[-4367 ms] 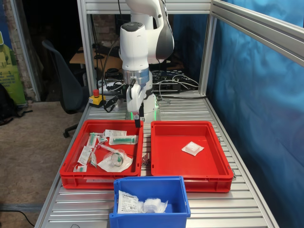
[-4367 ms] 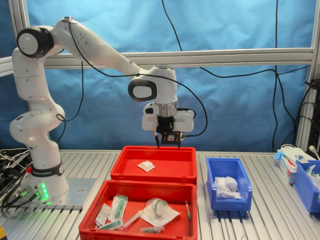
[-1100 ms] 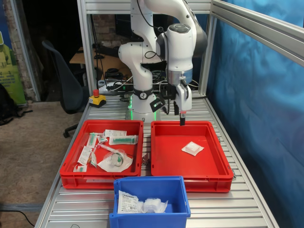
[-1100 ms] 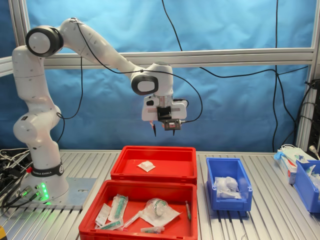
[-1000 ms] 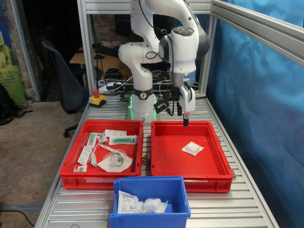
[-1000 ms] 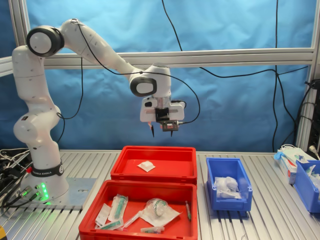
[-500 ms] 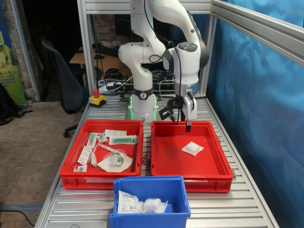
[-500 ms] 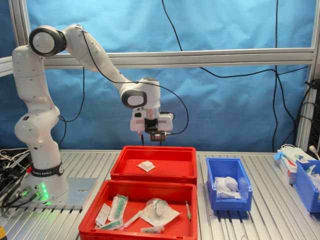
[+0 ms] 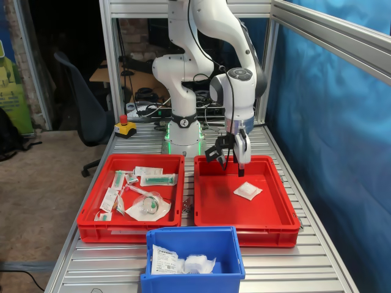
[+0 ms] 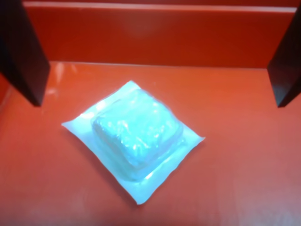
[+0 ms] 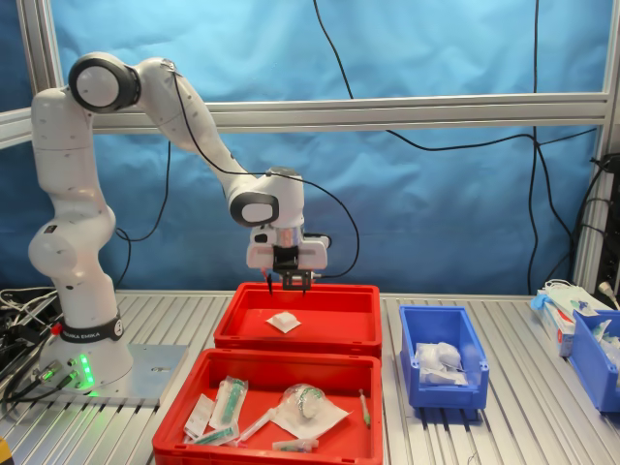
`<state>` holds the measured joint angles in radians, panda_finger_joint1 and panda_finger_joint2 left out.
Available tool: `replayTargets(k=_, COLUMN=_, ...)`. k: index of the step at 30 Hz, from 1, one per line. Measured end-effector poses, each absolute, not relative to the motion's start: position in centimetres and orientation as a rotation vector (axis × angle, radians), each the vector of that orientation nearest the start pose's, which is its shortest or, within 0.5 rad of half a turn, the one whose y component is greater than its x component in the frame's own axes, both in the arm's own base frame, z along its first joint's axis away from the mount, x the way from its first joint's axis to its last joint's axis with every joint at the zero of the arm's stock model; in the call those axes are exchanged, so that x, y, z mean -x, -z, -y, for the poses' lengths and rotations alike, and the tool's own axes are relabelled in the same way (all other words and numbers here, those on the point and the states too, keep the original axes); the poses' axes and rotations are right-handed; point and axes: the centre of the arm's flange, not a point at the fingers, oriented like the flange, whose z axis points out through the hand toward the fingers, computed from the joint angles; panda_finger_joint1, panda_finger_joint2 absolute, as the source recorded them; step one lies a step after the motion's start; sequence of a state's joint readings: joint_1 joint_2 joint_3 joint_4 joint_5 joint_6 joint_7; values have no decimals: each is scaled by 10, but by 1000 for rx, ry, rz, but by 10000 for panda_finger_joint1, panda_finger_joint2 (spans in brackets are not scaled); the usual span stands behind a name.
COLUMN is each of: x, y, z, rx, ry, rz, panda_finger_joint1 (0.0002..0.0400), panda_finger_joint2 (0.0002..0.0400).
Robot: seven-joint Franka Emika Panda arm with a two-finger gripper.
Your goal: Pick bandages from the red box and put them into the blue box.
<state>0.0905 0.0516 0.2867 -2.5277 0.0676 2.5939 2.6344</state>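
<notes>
In the first exterior view, a single bandage [image 9: 247,191] is seen right of centre on the bare floor of the red box [image 9: 211,210], with the empty pincer [image 9: 241,171] poised just above it; printed text on a packet in the blue box [image 9: 233,253], low in the frame, is too small to be read. In the wrist view, the bandage [image 10: 134,134] is framed mid-picture between widely parted jaws, and is judged light, soft and slippery in its crinkly wrap, best pinched across the raised pad. In the second exterior view, "FRANKA EMIKA" can be read on the arm's base at lower left.
</notes>
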Motion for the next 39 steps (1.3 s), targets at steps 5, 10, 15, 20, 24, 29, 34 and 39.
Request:
replayTargets(k=5, x=-429, y=-247, z=-172, rx=1258, ry=-81, rz=-2866, panda_finger_joint1=400, panda_finger_joint2=400)
replayTargets(k=10, x=-428, y=-239, z=-173, rx=1260, ry=-86, rz=-2874, panda_finger_joint1=400, panda_finger_joint2=400)
replayTargets(k=15, x=-426, y=-225, z=-176, rx=1274, ry=-103, rz=-2896, panda_finger_joint1=400, panda_finger_joint2=400)
replayTargets(k=20, x=-426, y=-209, z=-179, rx=1289, ry=-125, rz=-2916, panda_finger_joint1=400, panda_finger_joint2=400)
replayTargets(k=24, x=-430, y=-199, z=-182, rx=1292, ry=-141, rz=-2910, panda_finger_joint1=400, panda_finger_joint2=400)
replayTargets(k=29, x=-436, y=-189, z=-187, rx=1301, ry=-155, rz=-2881, panda_finger_joint1=400, panda_finger_joint2=400)
replayTargets(k=34, x=-438, y=-178, z=-192, rx=1315, ry=-169, rz=-2869, panda_finger_joint1=400, panda_finger_joint2=400)
replayTargets(k=39, x=-437, y=-169, z=-195, rx=1332, ry=-179, rz=-2868, panda_finger_joint1=400, panda_finger_joint2=400)
